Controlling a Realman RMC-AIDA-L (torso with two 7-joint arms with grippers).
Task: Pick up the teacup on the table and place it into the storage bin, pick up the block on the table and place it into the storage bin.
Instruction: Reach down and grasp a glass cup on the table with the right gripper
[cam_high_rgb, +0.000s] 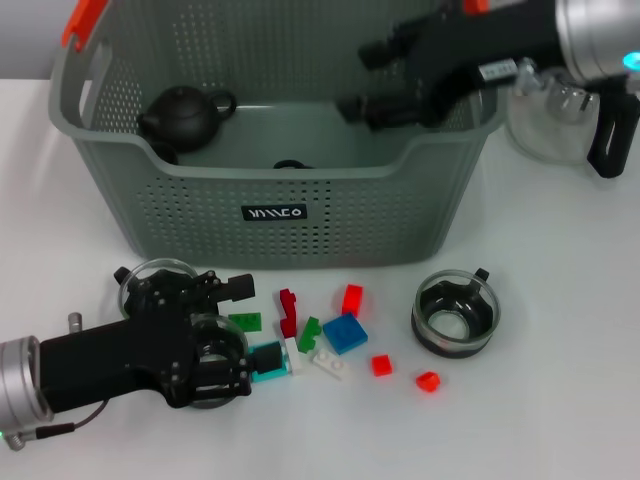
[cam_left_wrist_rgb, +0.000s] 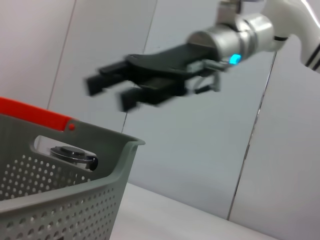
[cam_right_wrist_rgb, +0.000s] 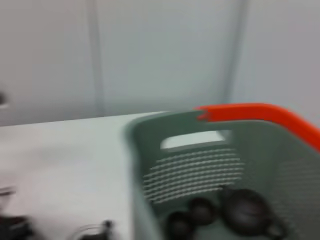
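The grey-green storage bin (cam_high_rgb: 270, 215) with orange handle ends stands at the back of the table; a black teapot (cam_high_rgb: 185, 112) lies inside it. A glass teacup (cam_high_rgb: 455, 316) with a dark insert sits on the table to the front right of the bin. Several small blocks lie in front of the bin, among them a blue block (cam_high_rgb: 345, 332) and a red block (cam_high_rgb: 352, 298). My left gripper (cam_high_rgb: 258, 322) hovers at the left end of the blocks, open, with nothing between its fingers. My right gripper (cam_high_rgb: 355, 78) (cam_left_wrist_rgb: 107, 94) hovers open and empty over the bin's right side.
A second glass cup (cam_high_rgb: 150, 275) shows partly behind my left gripper. At the back right, beside the bin, a clear glass pitcher (cam_high_rgb: 550, 125) stands. White table stretches around the blocks. In the right wrist view the bin (cam_right_wrist_rgb: 200, 165) holds dark teaware.
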